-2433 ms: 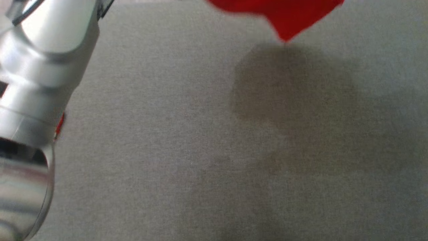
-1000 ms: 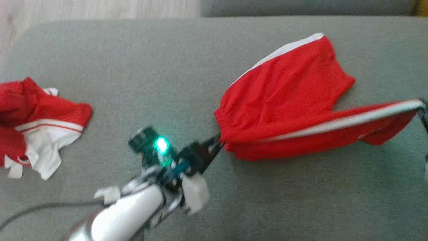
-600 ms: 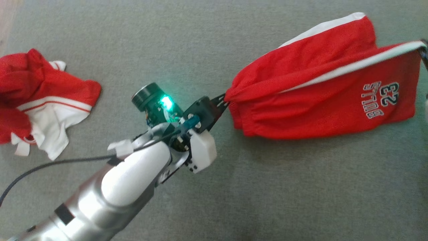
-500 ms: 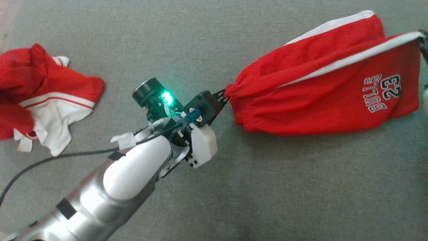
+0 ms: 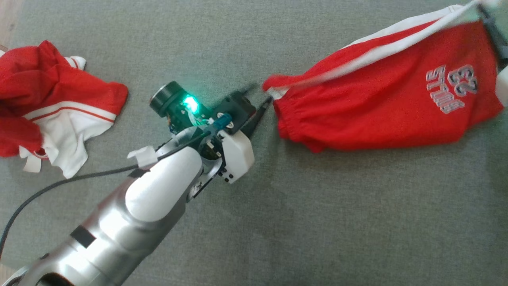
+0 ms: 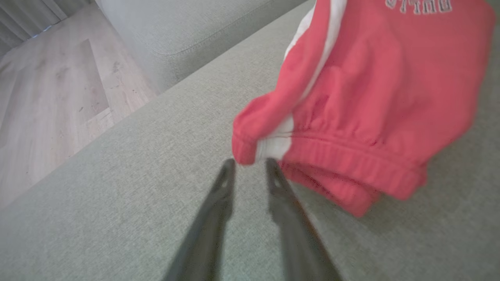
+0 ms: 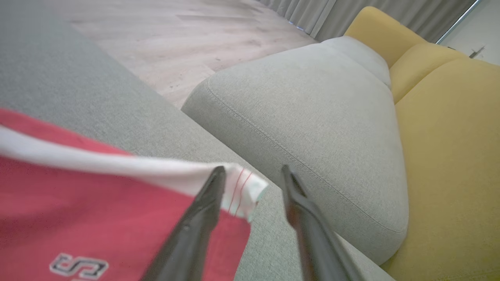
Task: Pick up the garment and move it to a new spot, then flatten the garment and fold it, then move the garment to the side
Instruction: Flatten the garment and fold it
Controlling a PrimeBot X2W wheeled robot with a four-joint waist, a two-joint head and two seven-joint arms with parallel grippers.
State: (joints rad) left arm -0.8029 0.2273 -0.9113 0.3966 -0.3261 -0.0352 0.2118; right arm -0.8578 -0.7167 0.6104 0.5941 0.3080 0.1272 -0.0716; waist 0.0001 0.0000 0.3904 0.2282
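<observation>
Red shorts, head view: pale outlined print on leg near right end, upside down to camera, somewhat blurred.
Word reads "BULLS", in capitals.
Number reads "23", just beside word, toward hem side.
Left wrist view: lower part of same lettering at top border on red cloth, cut off, not legible.
Right wrist view: outlined letters at bottom edge on red cloth; one resembles "S", rest cut off and unreadable.
</observation>
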